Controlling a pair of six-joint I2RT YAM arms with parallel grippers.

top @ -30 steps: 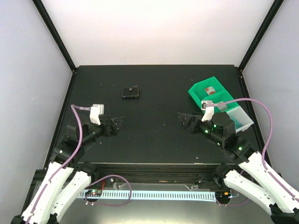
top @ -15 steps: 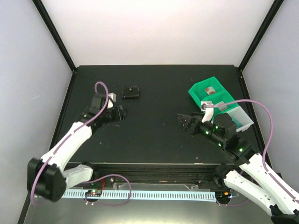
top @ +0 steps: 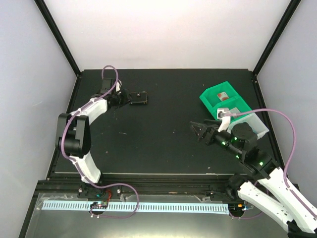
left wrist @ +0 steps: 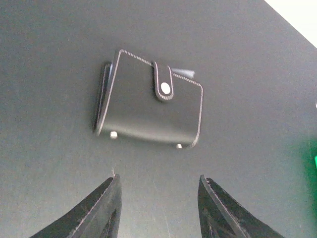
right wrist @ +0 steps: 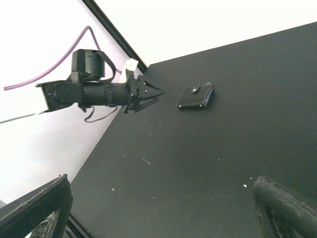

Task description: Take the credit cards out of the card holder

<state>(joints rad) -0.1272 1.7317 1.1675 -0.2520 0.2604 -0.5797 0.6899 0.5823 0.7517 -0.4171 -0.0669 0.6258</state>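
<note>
The card holder (left wrist: pixel 151 106) lies folded shut on the black table, its clasp tab (left wrist: pixel 163 87) snapped down over the black outside. In the top view the card holder (top: pixel 138 98) sits at the back left. My left gripper (left wrist: pixel 158 181) is just short of its near edge, open, with only bare table between the fingers. From above, the left gripper (top: pixel 124 97) points right at the holder without touching it. My right gripper (top: pixel 195 129) hangs open over the table's right middle, far from the card holder (right wrist: pixel 194 96). The credit cards are hidden.
A green bin (top: pixel 225 99) stands at the back right with a small reddish item inside, and a clear tray (top: pixel 251 124) adjoins it beside the right arm. The left arm (top: pixel 86 111) stretches along the table's left side. Bare table and then the white back wall lie behind the holder.
The left arm swung from the front left to the back, up to the card holder, and its jaws narrowed. The right gripper shifted slightly and stayed open.
</note>
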